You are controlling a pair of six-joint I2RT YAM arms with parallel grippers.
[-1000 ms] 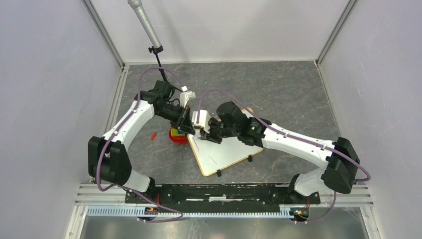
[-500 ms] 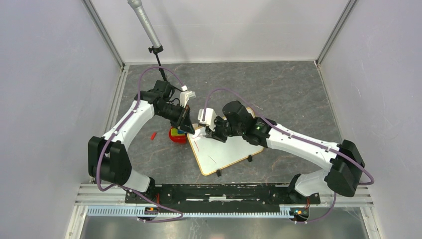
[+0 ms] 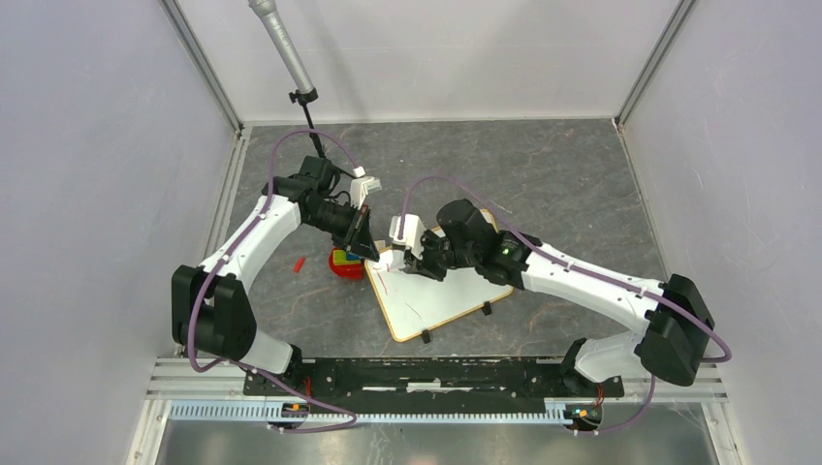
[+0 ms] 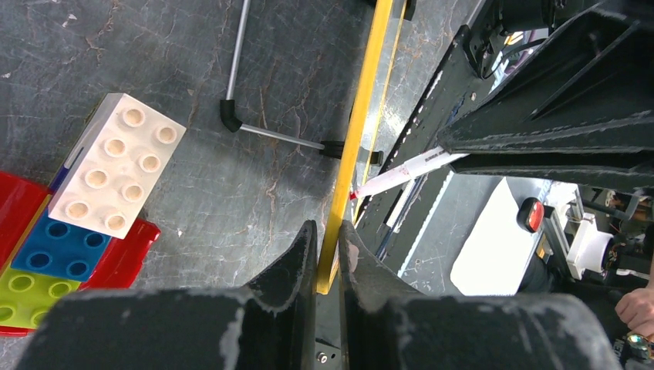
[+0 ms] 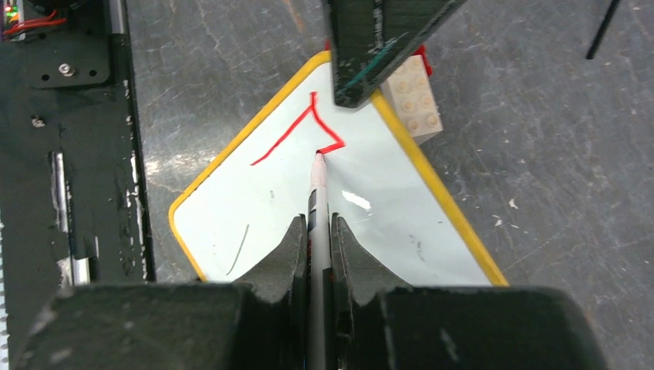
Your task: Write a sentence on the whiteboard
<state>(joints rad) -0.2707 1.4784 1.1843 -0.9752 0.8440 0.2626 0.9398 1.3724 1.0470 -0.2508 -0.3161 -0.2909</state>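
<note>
The whiteboard (image 3: 441, 302) lies tilted on the grey table; its frame looks yellow in the wrist views. My left gripper (image 4: 328, 227) is shut on the frame edge (image 4: 362, 100) at the board's far left corner (image 3: 373, 257). My right gripper (image 5: 316, 220) is shut on a white marker (image 5: 317, 196). The marker's red tip rests on the board (image 5: 385, 223) at the end of an angular red stroke (image 5: 305, 127), the only part of the sentence that shows. The top view has the right gripper (image 3: 412, 266) over the board's far left part.
A stack of toy bricks (image 3: 344, 263) sits just left of the board, with a white brick (image 4: 116, 176) on top. A small red cap (image 3: 300, 263) lies further left. A grey pole on a black stand (image 3: 291, 58) rises at the back. Black clip feet (image 3: 425, 337) line the board's near edge.
My right gripper has shifted slightly to the right with the marker and its wrist has turned a little. The left arm and the board have stayed put.
</note>
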